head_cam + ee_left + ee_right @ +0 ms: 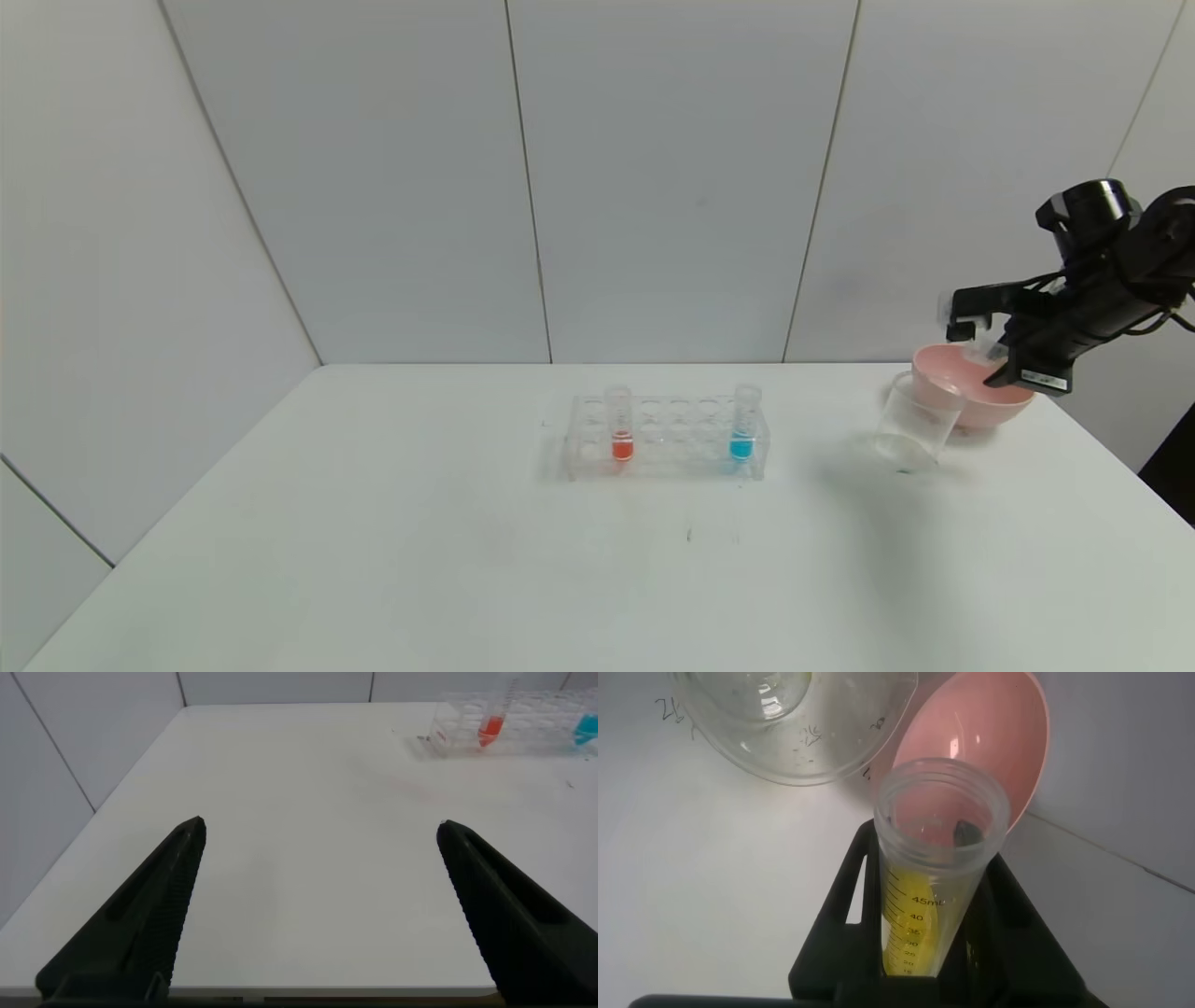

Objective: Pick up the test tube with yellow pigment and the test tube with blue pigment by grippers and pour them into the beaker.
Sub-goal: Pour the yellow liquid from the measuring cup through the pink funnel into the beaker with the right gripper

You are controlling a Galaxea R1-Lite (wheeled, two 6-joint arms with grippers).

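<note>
Gripping the yellow-pigment test tube [926, 873] above the pink bowl [971, 397], the right end effector [991, 353] risks pouring there, missing the adjacent beaker [915, 420]; the left end effector [318, 905] hangs released over the tabletop [467, 560].

Matt white table top [373, 560], smooth, with faint scuffs; wall panels [653, 168] behind likewise matt and plain. Clear glossy plastic throughout: rack [667, 439], beaker [915, 420], test tube with yellow pigment [934, 877] bearing printed ring marks, test tube with blue pigment [744, 425]; pink bowl [971, 397] smooth, opaque, slightly glossy. Black matt plastic on right gripper [976, 341] and left gripper [322, 905], inner finger faces finely ribbed.
</note>
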